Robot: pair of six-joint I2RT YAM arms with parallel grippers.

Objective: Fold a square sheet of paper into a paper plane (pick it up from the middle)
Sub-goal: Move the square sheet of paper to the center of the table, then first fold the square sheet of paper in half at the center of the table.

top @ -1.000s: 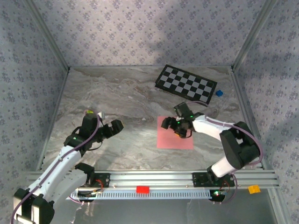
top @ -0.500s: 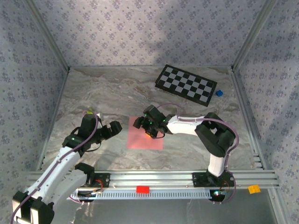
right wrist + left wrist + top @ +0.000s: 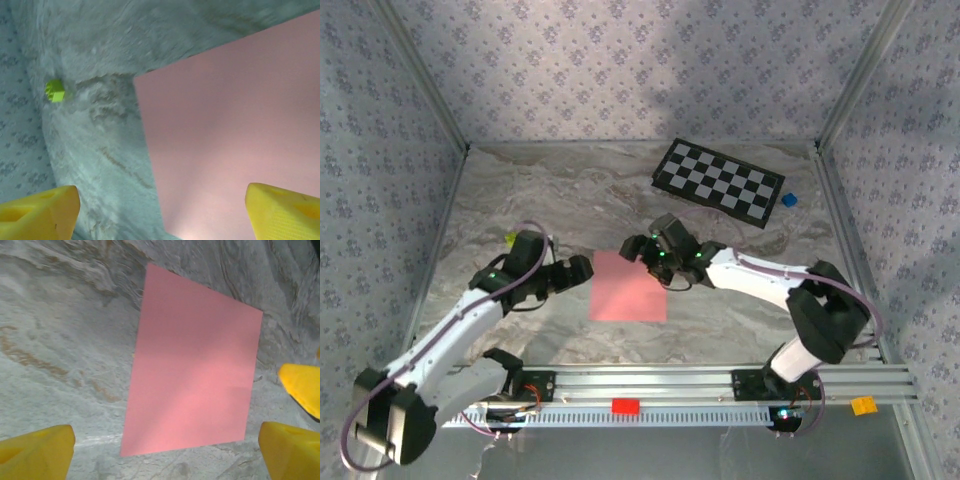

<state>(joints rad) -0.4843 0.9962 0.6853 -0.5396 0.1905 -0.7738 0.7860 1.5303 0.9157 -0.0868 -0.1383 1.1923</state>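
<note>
The square sheet of paper [image 3: 628,287] lies flat and uncreased on the marble table, pink-red and plain. It also lies under both wrist cameras [image 3: 195,365] [image 3: 235,145]. My left gripper [image 3: 575,272] is open just left of the sheet's left edge, yellow fingers [image 3: 35,455] wide apart with nothing between them. My right gripper [image 3: 645,248] is open over the sheet's far edge near its right corner, with its fingers [image 3: 285,210] spread and not touching the paper. The paper plane is out of view.
A black-and-white checkerboard [image 3: 718,184] lies at the back right with a small blue block [image 3: 788,200] beside it. A small green block [image 3: 510,239] [image 3: 55,91] sits behind the left arm. Red [image 3: 625,406] and orange [image 3: 863,405] blocks rest by the front rail.
The sheet has slid left from the right half of the table towards the middle, along with the right gripper. The right gripper then moved to its far edge. The left gripper barely moved.
</note>
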